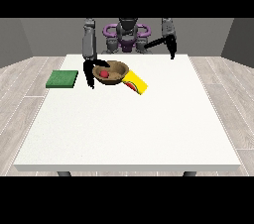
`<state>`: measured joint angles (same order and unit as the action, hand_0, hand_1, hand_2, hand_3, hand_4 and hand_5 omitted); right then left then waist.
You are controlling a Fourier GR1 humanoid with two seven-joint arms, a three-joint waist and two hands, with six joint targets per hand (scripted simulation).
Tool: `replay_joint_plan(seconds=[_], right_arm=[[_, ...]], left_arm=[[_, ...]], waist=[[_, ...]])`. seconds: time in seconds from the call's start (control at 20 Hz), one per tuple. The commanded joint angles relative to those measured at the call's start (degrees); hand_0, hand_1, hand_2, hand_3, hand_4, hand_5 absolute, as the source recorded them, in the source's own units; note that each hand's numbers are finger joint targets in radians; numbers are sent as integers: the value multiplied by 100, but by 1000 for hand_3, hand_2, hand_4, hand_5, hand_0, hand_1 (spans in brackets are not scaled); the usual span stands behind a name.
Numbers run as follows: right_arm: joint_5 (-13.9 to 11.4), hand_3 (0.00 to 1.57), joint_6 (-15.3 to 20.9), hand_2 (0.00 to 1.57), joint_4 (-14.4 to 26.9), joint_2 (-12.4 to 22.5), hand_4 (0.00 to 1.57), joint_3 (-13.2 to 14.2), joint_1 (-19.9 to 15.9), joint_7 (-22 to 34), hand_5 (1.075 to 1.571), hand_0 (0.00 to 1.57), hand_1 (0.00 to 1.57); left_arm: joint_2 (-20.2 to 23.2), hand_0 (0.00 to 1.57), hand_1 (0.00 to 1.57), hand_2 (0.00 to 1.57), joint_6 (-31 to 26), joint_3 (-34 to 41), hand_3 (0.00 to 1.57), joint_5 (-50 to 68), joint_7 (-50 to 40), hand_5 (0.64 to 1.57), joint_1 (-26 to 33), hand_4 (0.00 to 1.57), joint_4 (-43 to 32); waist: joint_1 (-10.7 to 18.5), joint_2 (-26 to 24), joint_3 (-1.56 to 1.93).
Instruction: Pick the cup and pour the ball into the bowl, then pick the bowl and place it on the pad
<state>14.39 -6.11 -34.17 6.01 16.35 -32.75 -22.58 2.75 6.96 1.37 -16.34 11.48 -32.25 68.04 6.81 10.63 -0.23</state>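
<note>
While the red ball (104,74) already lies inside it, the brown bowl (111,73) is seen in the upper middle of the frame on the white tabletop (129,129), beside the tipped yellow cup (135,83) and apart from the green pad (62,79) at left. It is judged rigid and light, best taken by its rim. The hand at the view's left (95,65) is pressed against that rim, but whether its fingers are closed on it cannot be told, nor can those of the raised hand at the view's right (171,48).

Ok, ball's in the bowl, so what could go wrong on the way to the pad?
The hand at the view's left is only at the rim of the brown bowl, so the bowl may tilt and spill the red ball. The yellow cup lies against the bowl and could get dragged. The green pad lies beyond that hand.
</note>
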Motion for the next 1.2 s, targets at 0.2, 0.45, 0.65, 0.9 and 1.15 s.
replay_joint_plan(seconds=[0.2,0.45,0.65,0.9,1.15], right_arm=[[-539,1571,930,1571,583,67,960,-265,422,336,1556,1571,1571],[-692,1571,1313,1571,488,153,1034,-395,191,846,1551,1571,1571],[-764,1571,1461,1571,431,356,1026,-475,-76,1518,1555,1571,1571],[-786,1571,1314,1571,-76,356,1039,-738,-572,2667,1559,1571,1571],[-565,1571,899,1571,-337,848,1067,-567,-426,3153,1552,1571,1571]], left_arm=[[160,0,0,0,-285,45,0,158,-158,1567,-45,0,265],[93,0,0,0,-266,74,0,217,23,1569,210,0,136],[380,0,0,0,-419,377,0,399,-46,1570,207,0,-12],[587,0,0,0,-367,756,0,542,223,1570,387,0,-670],[615,0,0,0,-283,778,0,524,346,1570,664,0,-727]], waist=[[297,51,20],[247,-178,17],[23,-445,20],[-523,-822,19],[-677,-1026,22]])
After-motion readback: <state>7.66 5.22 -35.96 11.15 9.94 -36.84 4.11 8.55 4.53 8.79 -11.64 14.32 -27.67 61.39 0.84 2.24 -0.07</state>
